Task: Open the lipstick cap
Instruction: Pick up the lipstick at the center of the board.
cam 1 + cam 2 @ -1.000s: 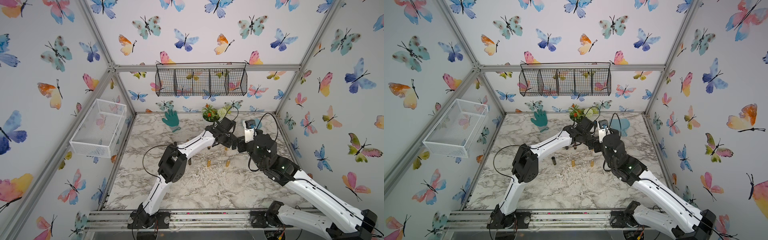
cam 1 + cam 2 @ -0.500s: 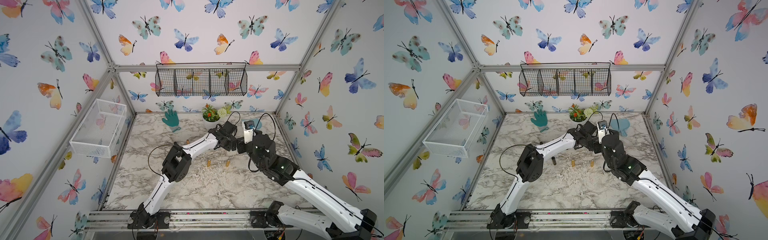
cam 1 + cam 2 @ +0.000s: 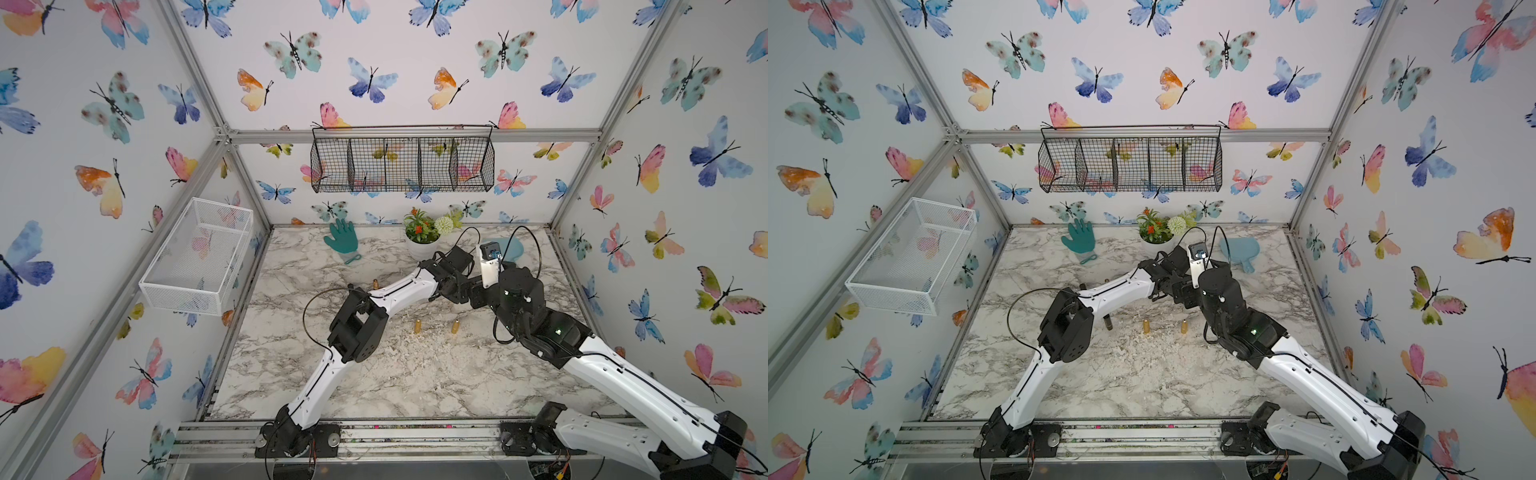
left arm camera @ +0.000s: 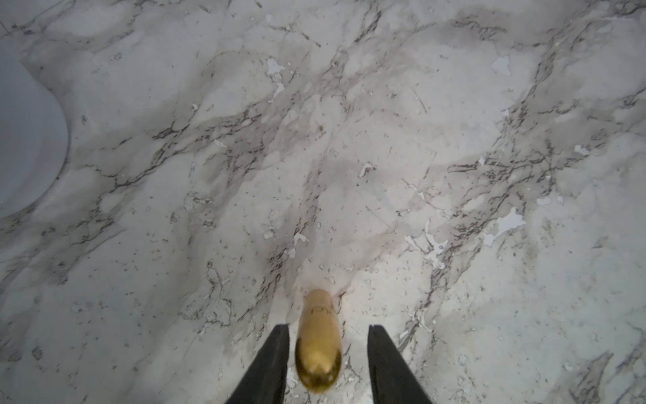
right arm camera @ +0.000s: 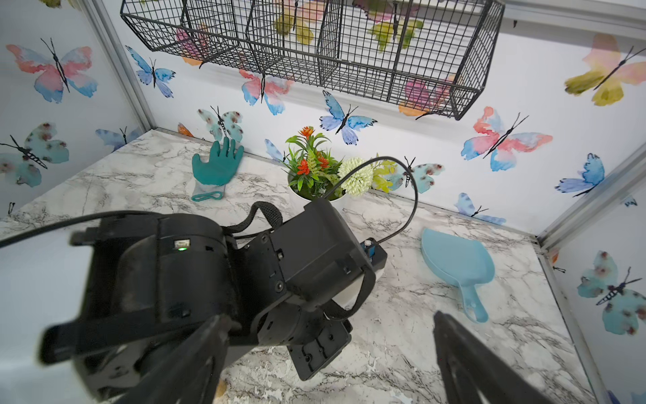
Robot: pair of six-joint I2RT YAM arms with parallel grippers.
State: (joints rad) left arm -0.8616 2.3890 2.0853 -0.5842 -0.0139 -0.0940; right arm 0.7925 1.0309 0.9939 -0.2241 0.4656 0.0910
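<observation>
Gold lipstick [image 4: 318, 342] stands on marble table [image 4: 419, 122], between left jaws. Left jaws released: gap shows on each side of tube, no contact visible. Right jaws spread wide, grasping nothing, hover just beside left arm's wrist, near potted plant [image 5: 311, 168].

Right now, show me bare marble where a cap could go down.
Widest free patch: the marble tabletop between the two upright gold lipstick tubes and the front aluminium rail. Also free: between the green rubber glove and the left arm's elbow. Crowded: back right, where both arms meet by the white plant pot and pale blue plastic scoop.
</observation>
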